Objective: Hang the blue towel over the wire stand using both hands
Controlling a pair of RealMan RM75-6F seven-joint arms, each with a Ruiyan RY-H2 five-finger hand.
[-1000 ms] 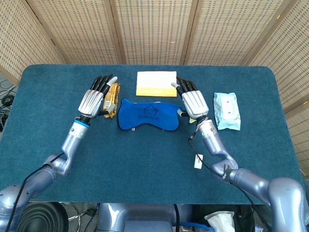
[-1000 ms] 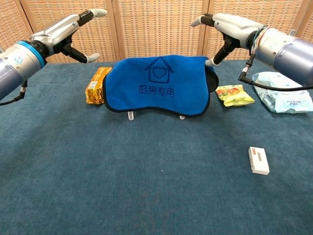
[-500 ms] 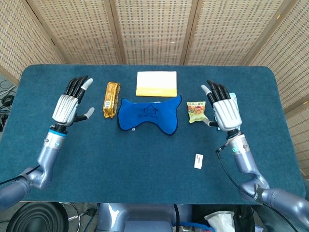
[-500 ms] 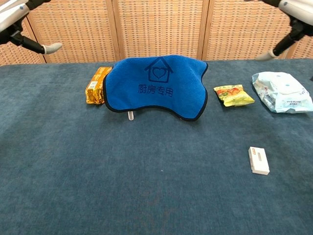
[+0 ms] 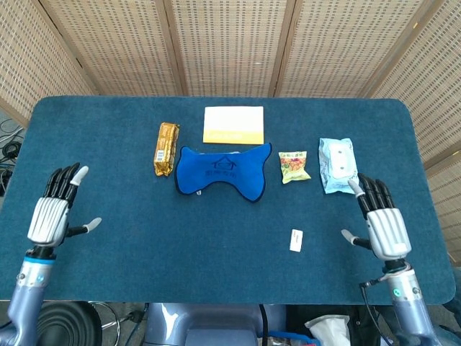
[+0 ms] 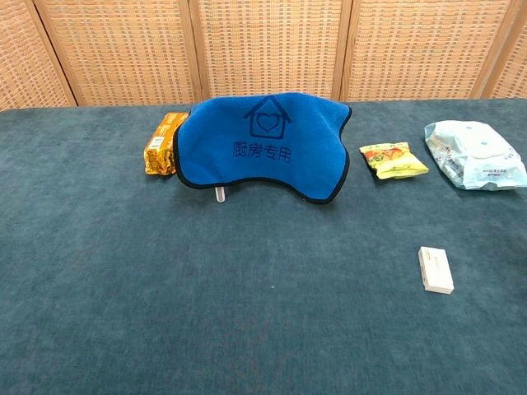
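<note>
The blue cloth towel with a printed house emblem (image 6: 262, 146) is seen draped over the wire stand (image 6: 219, 194), of which only a foot shows, mid-counter. The hanging appears done; little beyond a check seems called for. The left hand (image 5: 52, 210) and right hand (image 5: 379, 219) are held empty, fingers spread, well apart from the towel near the counter's front corners.

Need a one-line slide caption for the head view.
Towel draped over the stand, both hands open and clear of it.
</note>
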